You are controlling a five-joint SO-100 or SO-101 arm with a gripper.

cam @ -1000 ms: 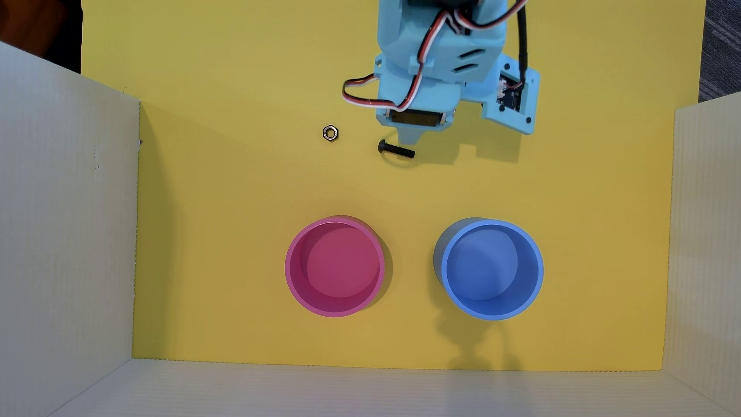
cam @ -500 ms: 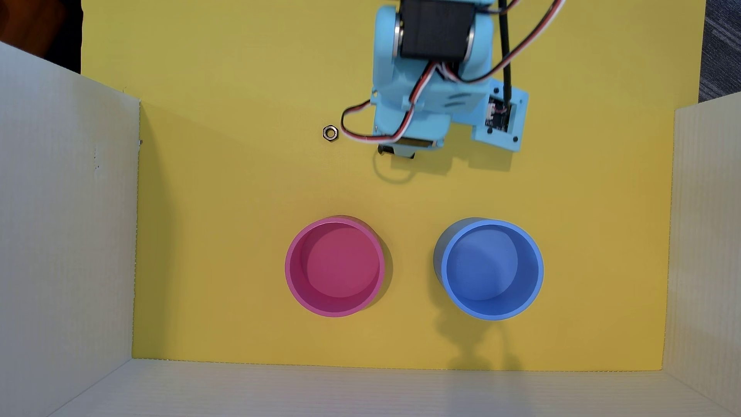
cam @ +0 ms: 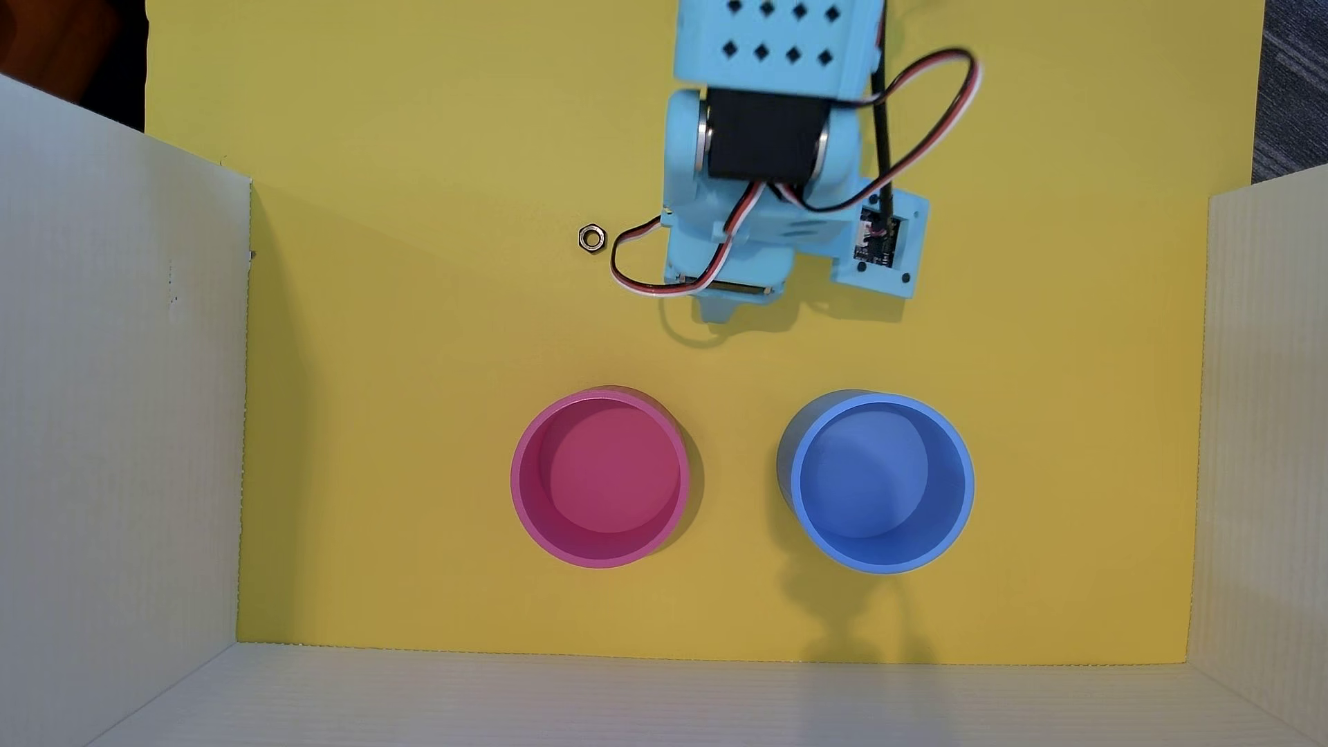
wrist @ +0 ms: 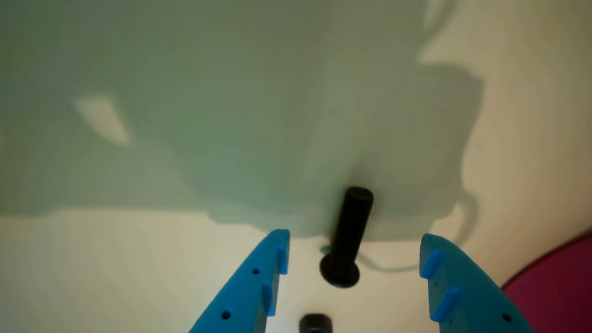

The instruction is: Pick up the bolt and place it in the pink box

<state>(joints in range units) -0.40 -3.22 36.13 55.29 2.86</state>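
Wrist view: hand [wrist: 354,252] spread wide, holding nothing. Bolt [wrist: 347,236] lying flat on yellow surface [wrist: 138,268] between the fingertips, touching neither, head toward hand. Pink box [wrist: 555,286] off to hand's right. Overhead view: bolt hidden under arm.

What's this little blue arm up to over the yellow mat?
The arm's gripper is open and straddles a black bolt lying on the mat, seen in the wrist view; it has not closed on it. From overhead the arm hides the bolt. A pink box and a blue box stand empty side by side, and a silver nut lies beside the arm, untouched.
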